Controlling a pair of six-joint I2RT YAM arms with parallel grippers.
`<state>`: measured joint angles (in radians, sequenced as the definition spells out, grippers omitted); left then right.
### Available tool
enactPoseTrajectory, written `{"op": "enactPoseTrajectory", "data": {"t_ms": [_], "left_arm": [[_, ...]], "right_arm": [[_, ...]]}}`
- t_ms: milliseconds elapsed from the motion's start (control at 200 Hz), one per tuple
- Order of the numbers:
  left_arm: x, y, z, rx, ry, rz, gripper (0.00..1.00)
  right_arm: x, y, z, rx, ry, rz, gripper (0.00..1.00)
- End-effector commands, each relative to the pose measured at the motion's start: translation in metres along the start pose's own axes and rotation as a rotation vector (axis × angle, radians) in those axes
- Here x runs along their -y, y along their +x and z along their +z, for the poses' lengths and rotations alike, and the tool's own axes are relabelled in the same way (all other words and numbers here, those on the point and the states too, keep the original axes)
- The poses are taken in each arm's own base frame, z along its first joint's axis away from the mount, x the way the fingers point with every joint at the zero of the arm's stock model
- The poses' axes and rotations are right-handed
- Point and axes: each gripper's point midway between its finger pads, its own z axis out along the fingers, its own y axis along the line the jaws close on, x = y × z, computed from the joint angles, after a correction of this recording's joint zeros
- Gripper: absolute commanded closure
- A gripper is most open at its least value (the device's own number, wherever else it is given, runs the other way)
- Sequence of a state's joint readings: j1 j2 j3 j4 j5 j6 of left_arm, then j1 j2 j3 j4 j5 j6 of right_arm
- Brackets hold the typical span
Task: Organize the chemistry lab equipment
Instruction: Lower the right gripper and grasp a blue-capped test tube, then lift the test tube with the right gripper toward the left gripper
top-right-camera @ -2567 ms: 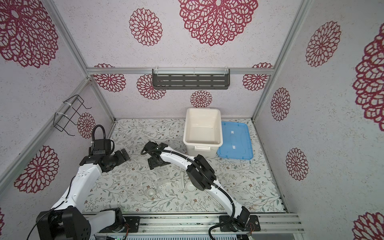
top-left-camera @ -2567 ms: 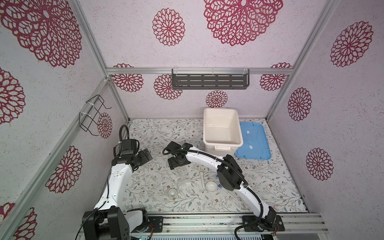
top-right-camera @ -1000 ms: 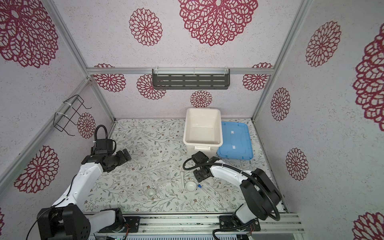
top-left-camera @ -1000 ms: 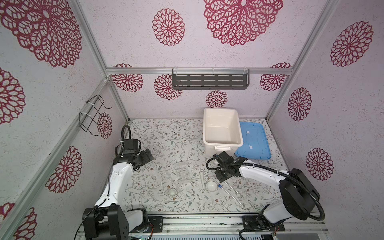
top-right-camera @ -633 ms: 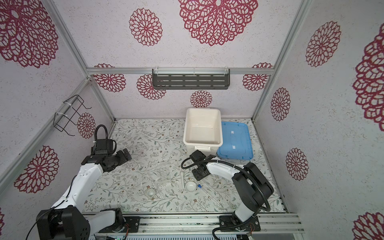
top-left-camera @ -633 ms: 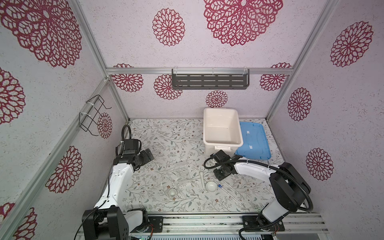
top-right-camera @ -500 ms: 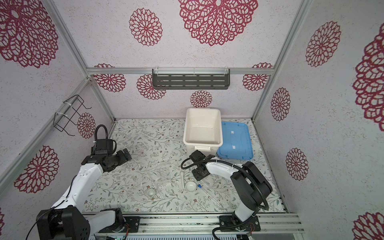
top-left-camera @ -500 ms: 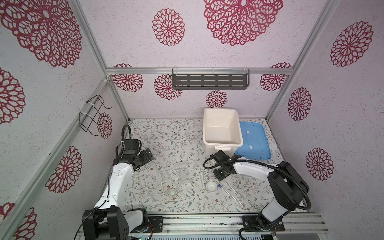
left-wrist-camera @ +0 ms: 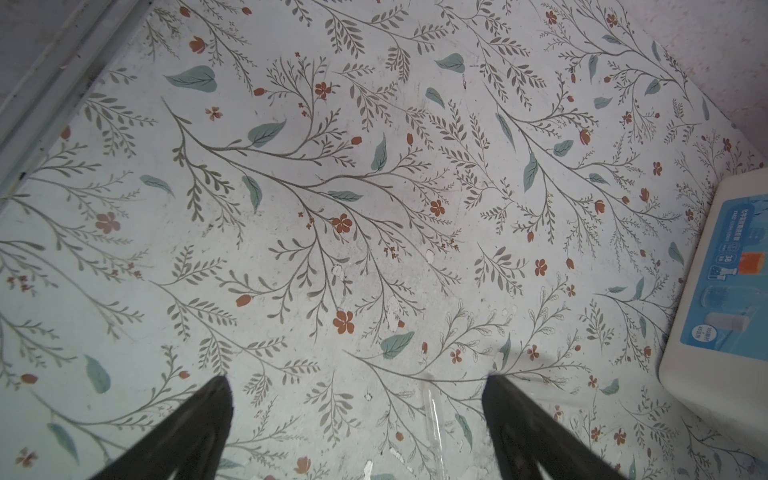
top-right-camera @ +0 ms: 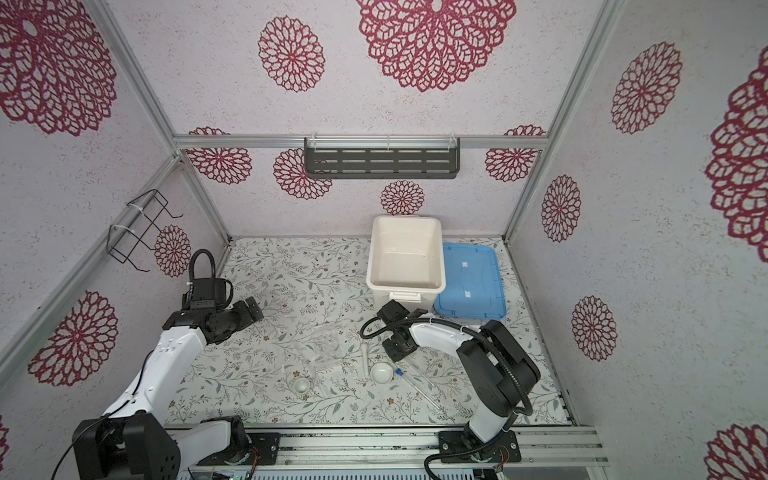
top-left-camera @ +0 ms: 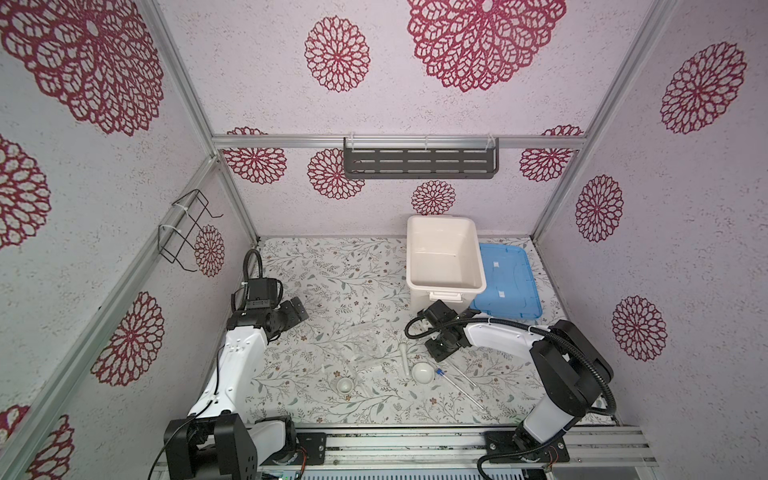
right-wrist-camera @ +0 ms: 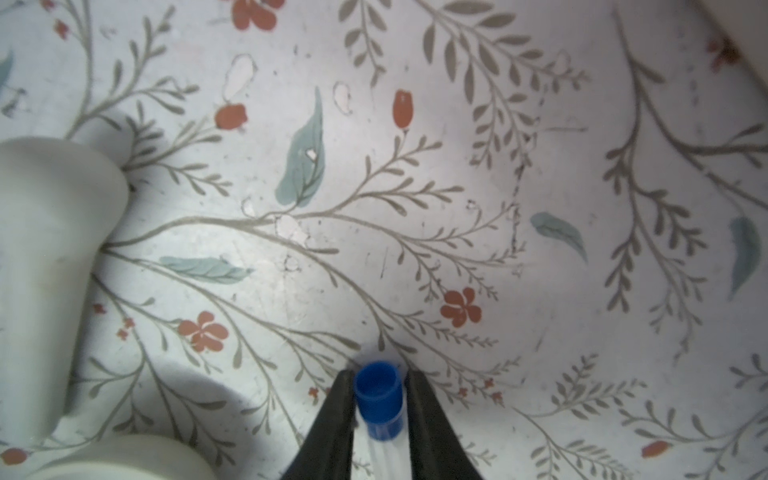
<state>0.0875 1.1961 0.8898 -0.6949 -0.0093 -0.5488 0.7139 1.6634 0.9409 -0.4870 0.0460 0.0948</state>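
While the right pincer (right-wrist-camera: 378, 376) sits low on the desk (top-left-camera: 332, 270), you have one blue-capped tube (right-wrist-camera: 378, 401) lying flat with its cap between the two dark fingers (right-wrist-camera: 332, 424). The jaws stand narrow around that cap. One finger looks to be against it and a thin dark line shows at the other side, so you cannot tell whether the grip is firm.

In both top views this pincer (top-left-camera: 442, 353) (top-right-camera: 398, 348) is just in front of the white tub (top-left-camera: 444, 257). The tube's clear body runs out from under it toward the front right.

A second tube (top-left-camera: 461, 390) (top-right-camera: 419, 390) lies just beside the first, nearly parallel. Its blue cap shows close to the white bowl (top-left-camera: 423, 372) (top-right-camera: 381, 372). On the bowl's left you see the pestle (top-left-camera: 402, 361) (top-right-camera: 365, 360) lying on the desk, just beside it.

Further left stands the clear tube stand (top-left-camera: 365, 347) (top-right-camera: 322, 345), hard to make out against the floral pattern. The smaller dish (top-left-camera: 345, 385) (top-right-camera: 302, 386) sits nearer the front rail, apart from the bowl.

Behind all this, the tub has its blue lid (top-left-camera: 505, 282) lying flat on its right.

Your left pincer (top-left-camera: 296, 311) (left-wrist-camera: 357, 382) hangs at the left of the desk with its jaws spread wide and nothing between them, well apart from the equipment
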Motion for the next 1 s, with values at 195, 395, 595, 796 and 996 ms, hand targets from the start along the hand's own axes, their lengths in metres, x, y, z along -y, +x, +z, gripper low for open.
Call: {"op": "enactPoseTrajectory", "data": {"t_ms": [195,395,595,796,996], "left_arm": [[0.000,-0.001,0.001,0.006,-0.004,-0.010,0.03],[0.001,-0.001,0.001,0.005,-0.001,-0.009,0.03],[0.002,-0.001,0.001,0.006,0.000,-0.009,0.03],[0.001,-0.002,0.001,0.008,-0.004,-0.009,0.03],[0.000,-0.001,0.004,-0.005,-0.014,-0.009,0.03]], "right_arm": [[-0.001,-0.010,-0.001,-0.005,-0.008,-0.021,0.81],[0.000,-0.025,-0.016,0.028,0.006,-0.026,0.80],[-0.006,-0.059,-0.051,0.130,0.020,-0.041,0.79],[-0.038,-0.122,-0.100,0.354,0.057,-0.085,0.77],[-0.081,-0.184,-0.142,0.616,-0.051,-0.045,0.78]]}}
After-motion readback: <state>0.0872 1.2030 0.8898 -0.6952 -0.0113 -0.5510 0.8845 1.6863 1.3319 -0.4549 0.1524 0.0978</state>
